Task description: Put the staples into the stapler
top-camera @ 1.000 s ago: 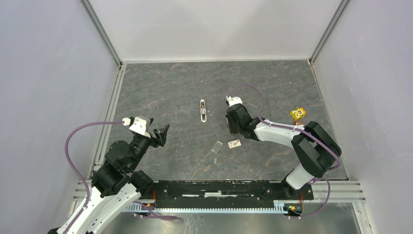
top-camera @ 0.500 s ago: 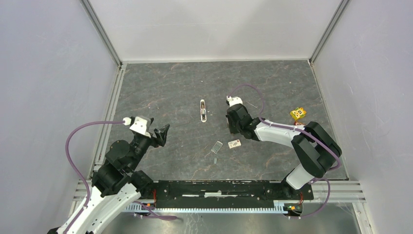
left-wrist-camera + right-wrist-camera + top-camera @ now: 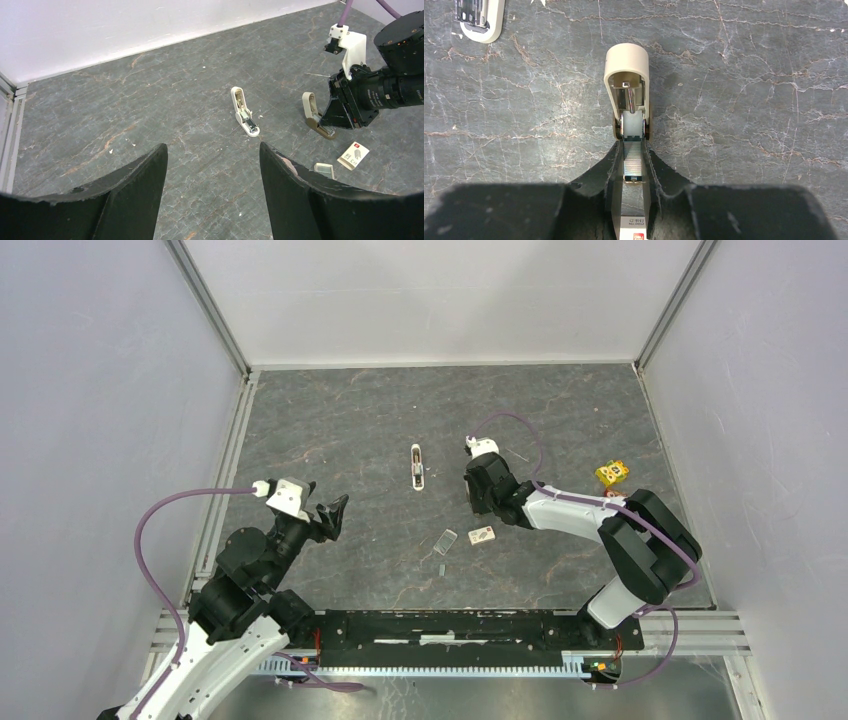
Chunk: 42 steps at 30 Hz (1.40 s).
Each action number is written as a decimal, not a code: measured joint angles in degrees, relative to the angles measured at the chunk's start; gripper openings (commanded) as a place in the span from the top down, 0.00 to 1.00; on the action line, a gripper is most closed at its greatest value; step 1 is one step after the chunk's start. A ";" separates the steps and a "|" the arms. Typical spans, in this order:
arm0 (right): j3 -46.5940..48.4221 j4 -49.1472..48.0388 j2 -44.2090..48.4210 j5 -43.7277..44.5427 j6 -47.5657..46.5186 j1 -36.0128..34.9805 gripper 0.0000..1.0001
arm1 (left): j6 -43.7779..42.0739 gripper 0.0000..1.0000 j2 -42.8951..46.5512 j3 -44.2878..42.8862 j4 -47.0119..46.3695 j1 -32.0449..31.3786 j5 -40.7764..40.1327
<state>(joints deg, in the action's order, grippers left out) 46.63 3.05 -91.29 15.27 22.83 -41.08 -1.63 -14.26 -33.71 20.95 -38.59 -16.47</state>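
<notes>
My right gripper (image 3: pixel 631 150) is shut on the magazine of a beige stapler (image 3: pixel 626 70) that lies on the floor with its cover swung open. A strip of staples (image 3: pixel 633 161) lies in the magazine channel between my fingers. The whitish staple box with a red mark (image 3: pixel 481 535) and its clear lid (image 3: pixel 445 542) lie just near of this gripper (image 3: pixel 478 500); the box also shows in the right wrist view (image 3: pixel 633 227). A second, white stapler (image 3: pixel 416 466) lies open to the left. My left gripper (image 3: pixel 212 152) is open and empty, far left (image 3: pixel 330 515).
A yellow cartoon-face cube (image 3: pixel 612 473) sits at the right by the right arm's elbow. The dark stone floor (image 3: pixel 340 420) is bounded by white walls and metal rails. The white stapler also shows in the left wrist view (image 3: pixel 245 112).
</notes>
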 measured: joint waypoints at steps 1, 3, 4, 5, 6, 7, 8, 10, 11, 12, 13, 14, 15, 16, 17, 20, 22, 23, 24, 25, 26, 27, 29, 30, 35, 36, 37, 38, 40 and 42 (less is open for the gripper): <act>0.00 0.00 0.00 0.00 0.07 0.02 0.77 | 0.00 0.25 0.00 0.00 -0.02 0.00 0.00; -0.02 0.00 0.00 -0.04 0.26 0.07 0.77 | 0.00 0.25 0.00 0.00 -0.02 0.00 0.00; 0.00 0.00 0.00 -0.07 0.31 0.11 0.77 | 0.00 0.25 0.00 0.00 0.00 0.00 0.00; 0.00 0.00 0.00 -0.07 0.42 0.13 0.77 | 0.00 0.25 0.00 0.00 0.00 0.00 0.00; 0.00 0.00 0.00 -0.04 0.50 0.11 0.77 | 0.00 0.25 0.00 0.00 0.00 0.00 0.00; 0.00 0.00 0.00 -0.04 0.55 0.11 0.77 | 0.00 0.25 0.00 0.00 0.00 0.00 0.00; 0.00 0.00 0.00 -0.04 0.70 0.11 0.77 | 0.00 0.25 0.00 0.00 -0.02 0.00 0.00; 0.00 0.00 0.00 -0.02 0.96 0.13 0.77 | 0.00 0.25 0.00 0.00 -0.02 0.00 0.00; 0.00 0.00 0.00 -0.02 1.09 0.13 0.77 | 0.00 0.25 0.00 0.00 -0.02 0.00 0.00; 0.00 0.00 0.00 -0.02 1.20 0.15 0.77 | 0.00 0.25 0.00 0.00 -0.02 0.00 0.00; 0.00 -0.02 0.00 -0.02 1.40 0.20 0.77 | 0.00 0.25 0.00 0.00 -0.02 0.00 0.00; 0.00 -0.02 0.00 -0.02 1.42 0.22 0.77 | 0.00 0.25 0.00 0.00 0.00 0.00 0.00; 0.00 -0.04 0.00 -0.02 1.57 0.22 0.77 | 0.00 0.26 0.00 0.00 0.00 0.00 0.00; 0.00 -0.11 0.00 -0.02 1.62 0.22 0.77 | 0.00 0.25 0.00 0.00 0.00 0.00 0.00; -0.02 -0.22 0.00 -0.02 1.75 0.22 0.77 | 0.00 0.25 0.00 0.00 -0.02 0.00 0.00; -0.02 -0.50 0.00 0.00 1.90 0.26 0.77 | 0.00 0.25 0.00 0.00 0.00 0.00 0.00; -0.02 -0.57 0.00 0.00 1.97 0.26 0.77 | 0.00 0.25 0.00 0.00 0.00 0.00 0.00; -0.02 -0.63 0.00 0.00 1.99 0.26 0.77 | 0.00 0.25 0.00 0.00 0.00 0.00 0.00; -0.02 -0.72 0.00 0.00 1.99 0.26 0.77 | 0.00 0.25 -0.02 0.00 0.00 0.00 0.00; -0.02 -0.74 0.04 0.00 1.97 0.26 0.77 | 0.00 0.25 -0.02 0.00 0.00 0.00 0.00; -0.02 -0.79 0.07 0.02 1.99 0.26 0.77 | 0.00 0.25 -0.07 0.00 -0.02 0.00 0.00; -0.02 -0.85 0.11 0.02 1.97 0.26 0.78 | 0.00 0.25 -0.15 0.00 -0.02 0.00 0.00; -0.02 -0.87 0.11 0.04 1.97 0.26 0.78 | 0.00 0.25 -0.35 0.00 0.00 0.00 0.00; -0.02 -0.87 0.11 0.04 1.97 0.26 0.78 | 0.00 0.25 -0.44 0.00 0.00 0.00 0.00; -0.76 -1.62 0.11 0.04 2.01 0.26 0.78 | 0.00 0.25 -0.68 0.00 0.00 0.00 0.00; -0.98 -1.99 0.15 0.07 2.01 0.26 0.78 | 0.00 0.25 -0.70 0.00 -0.02 0.00 0.00; -1.18 -2.29 0.24 0.09 2.01 0.26 0.78 | 0.00 0.25 -0.74 0.00 0.00 0.00 0.00; -1.36 -2.51 0.33 0.09 2.01 0.26 0.78 | 0.00 0.25 -0.76 0.00 0.00 0.00 0.00; -1.68 -3.04 0.42 0.11 2.01 0.26 0.78 | 0.00 0.25 -0.85 0.00 -0.02 0.00 0.00; -1.92 -3.41 0.48 0.11 2.23 0.28 0.78 | 0.00 0.25 -0.90 0.00 0.00 0.00 0.00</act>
<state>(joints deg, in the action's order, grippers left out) 44.71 -0.36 -90.80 15.38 25.06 -40.80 -1.63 -15.16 -33.71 20.95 -38.59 -16.47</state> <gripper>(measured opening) 0.229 0.743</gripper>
